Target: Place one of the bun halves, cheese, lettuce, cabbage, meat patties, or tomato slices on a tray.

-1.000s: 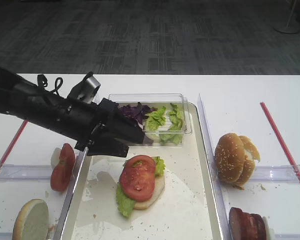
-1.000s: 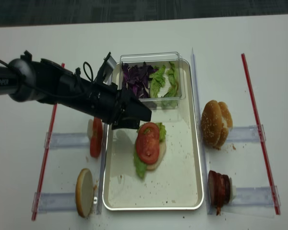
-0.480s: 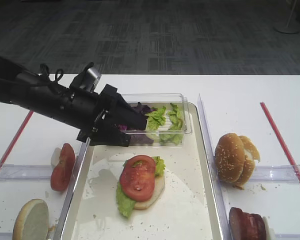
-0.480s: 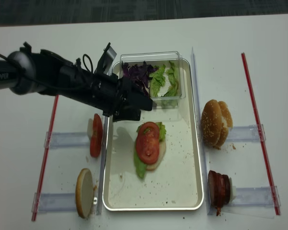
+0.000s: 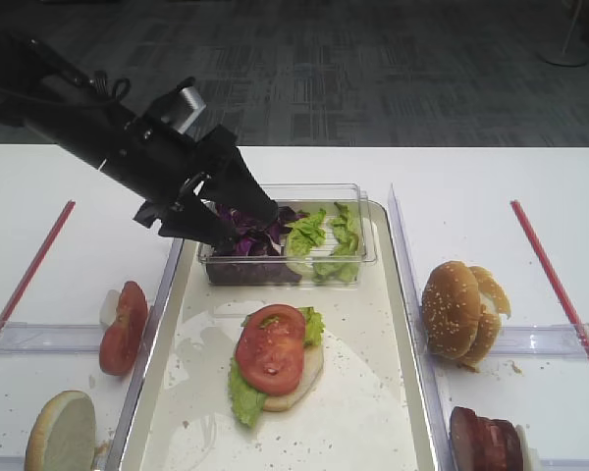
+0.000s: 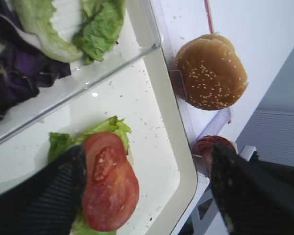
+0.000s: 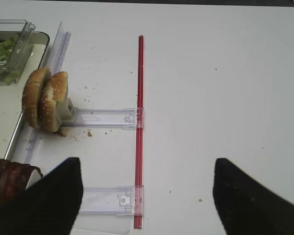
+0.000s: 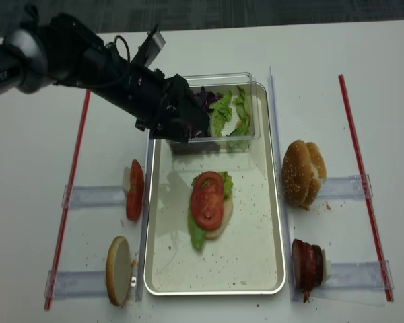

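1. Cabbage (image 5: 255, 235) lies directly beneath and just ahead of the left gripper (image 5: 238, 208), in the near-left part of the clear plastic box (image 5: 348, 257) that sits at the far end of the tray (image 8: 266, 269).
2. That gripper hangs over the box's left end with its jaws spread wide and nothing between them; the left wrist view shows both fingers (image 6: 49, 191) apart with the purple shreds at the frame's upper left.
3. Lettuce (image 8: 225, 114) fills the box's other half, further along from the gripper toward the tray's right rim.
4. On the near side of and below the gripper, on the tray floor, a tomato slice (image 5: 271, 348) rests on a lettuce leaf and a bun half.
5. The right gripper (image 7: 147, 196) is also open and empty, well apart over bare table beside the stacked bun halves (image 7: 44, 100).
6. Judgement: the left arm is far nearer, so a short straight descent into the shreds is what the pick turns on.
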Robot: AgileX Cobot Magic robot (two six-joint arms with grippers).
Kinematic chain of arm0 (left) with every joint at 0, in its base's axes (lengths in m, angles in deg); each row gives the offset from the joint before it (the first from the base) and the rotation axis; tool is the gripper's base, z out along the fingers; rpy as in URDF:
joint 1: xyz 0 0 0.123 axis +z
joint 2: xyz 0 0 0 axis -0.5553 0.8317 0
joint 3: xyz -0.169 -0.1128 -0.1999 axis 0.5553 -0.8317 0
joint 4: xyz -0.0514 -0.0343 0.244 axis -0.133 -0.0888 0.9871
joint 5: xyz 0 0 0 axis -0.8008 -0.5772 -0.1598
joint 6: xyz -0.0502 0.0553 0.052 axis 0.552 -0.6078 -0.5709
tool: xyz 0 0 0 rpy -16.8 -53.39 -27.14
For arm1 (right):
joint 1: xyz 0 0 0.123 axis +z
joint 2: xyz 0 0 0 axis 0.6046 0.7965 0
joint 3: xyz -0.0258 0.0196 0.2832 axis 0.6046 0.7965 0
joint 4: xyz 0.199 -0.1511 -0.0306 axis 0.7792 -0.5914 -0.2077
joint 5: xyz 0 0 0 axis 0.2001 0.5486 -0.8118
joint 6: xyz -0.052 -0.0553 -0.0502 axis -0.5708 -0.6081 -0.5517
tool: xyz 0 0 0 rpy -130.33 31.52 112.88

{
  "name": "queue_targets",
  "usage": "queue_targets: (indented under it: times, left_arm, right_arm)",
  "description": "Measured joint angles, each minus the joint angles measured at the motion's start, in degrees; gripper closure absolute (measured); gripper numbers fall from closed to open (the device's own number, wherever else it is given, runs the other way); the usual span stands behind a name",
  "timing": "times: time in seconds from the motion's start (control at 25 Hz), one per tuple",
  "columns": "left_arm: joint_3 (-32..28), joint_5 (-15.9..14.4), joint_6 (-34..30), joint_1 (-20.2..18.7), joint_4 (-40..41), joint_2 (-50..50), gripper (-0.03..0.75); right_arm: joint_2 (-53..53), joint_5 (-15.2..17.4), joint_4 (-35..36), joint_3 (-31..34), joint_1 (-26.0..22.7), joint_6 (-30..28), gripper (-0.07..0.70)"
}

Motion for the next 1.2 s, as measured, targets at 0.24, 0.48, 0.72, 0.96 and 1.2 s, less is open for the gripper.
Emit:
queue_targets:
  times: [0.24, 0.48, 0.72, 0.96, 1.2]
  left_arm:
    - [9.25, -0.92, 8.77, 0.00, 11.47, 0.00, 0.230]
    - [16.28, -1.75, 16.26, 0.02, 21.92, 0.00, 0.230]
    - [18.43, -2.15, 22.40, 0.02, 32.35, 0.00, 0.230]
    - [18.56, -2.38, 27.52, 0.02, 43.03, 0.00, 0.230]
    - [18.60, -2.50, 33.03, 0.02, 54.13, 0.02, 0.230]
  right_arm:
    - [0.00, 0.00, 0.00, 0.00, 0.00, 0.00, 0.061]
    - [0.00, 0.00, 0.00, 0.00, 0.00, 0.00, 0.061]
    - [0.00, 0.00, 0.00, 0.00, 0.00, 0.00, 0.061]
    - [0.00, 0.00, 0.00, 0.00, 0.00, 0.00, 0.061]
    - [0.00, 0.00, 0.00, 0.00, 0.00, 0.00, 0.061]
